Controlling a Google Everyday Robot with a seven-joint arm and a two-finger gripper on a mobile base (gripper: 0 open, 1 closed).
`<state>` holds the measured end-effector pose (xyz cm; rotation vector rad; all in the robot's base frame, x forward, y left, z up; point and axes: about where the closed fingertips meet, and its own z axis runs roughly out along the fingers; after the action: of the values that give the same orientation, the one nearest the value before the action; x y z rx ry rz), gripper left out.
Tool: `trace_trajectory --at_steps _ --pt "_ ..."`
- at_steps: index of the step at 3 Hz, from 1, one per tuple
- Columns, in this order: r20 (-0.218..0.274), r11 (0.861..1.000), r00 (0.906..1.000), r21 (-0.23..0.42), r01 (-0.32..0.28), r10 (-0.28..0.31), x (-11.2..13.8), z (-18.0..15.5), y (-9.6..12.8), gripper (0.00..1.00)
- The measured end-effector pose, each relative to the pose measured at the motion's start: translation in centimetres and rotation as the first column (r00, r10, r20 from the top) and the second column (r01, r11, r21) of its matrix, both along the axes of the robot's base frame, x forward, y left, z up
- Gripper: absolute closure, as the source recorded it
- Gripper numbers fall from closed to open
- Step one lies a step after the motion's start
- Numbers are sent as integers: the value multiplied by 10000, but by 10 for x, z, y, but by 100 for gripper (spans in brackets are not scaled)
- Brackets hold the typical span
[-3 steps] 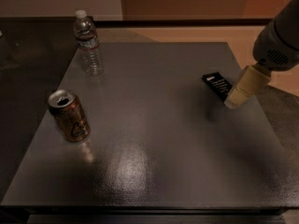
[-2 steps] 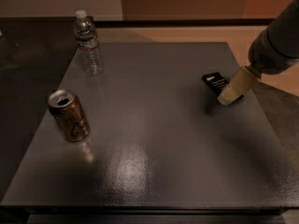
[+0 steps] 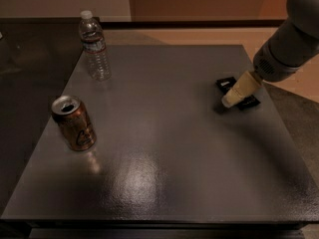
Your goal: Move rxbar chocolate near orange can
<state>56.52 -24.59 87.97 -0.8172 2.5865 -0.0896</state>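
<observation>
The rxbar chocolate (image 3: 228,83) is a flat black bar lying on the right part of the dark table, partly hidden by my gripper. My gripper (image 3: 230,100) comes in from the upper right on a grey arm; its pale tip sits over the bar's middle, low above it or touching it. The orange can (image 3: 74,123) stands upright near the table's left edge, far from the bar.
A clear plastic water bottle (image 3: 94,46) stands upright at the table's (image 3: 164,148) far left corner. The table's right edge runs just beyond the bar, with floor below it. A dark counter lies to the left.
My gripper has moved left and a little down, from the bar's right end to over its middle. The bar, can and bottle have not moved.
</observation>
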Motion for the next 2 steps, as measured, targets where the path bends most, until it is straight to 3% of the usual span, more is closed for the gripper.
trace_trajectory --at_steps 2 --pt "-797 9942 9915 257 1048 -1025 18 -29 0 0"
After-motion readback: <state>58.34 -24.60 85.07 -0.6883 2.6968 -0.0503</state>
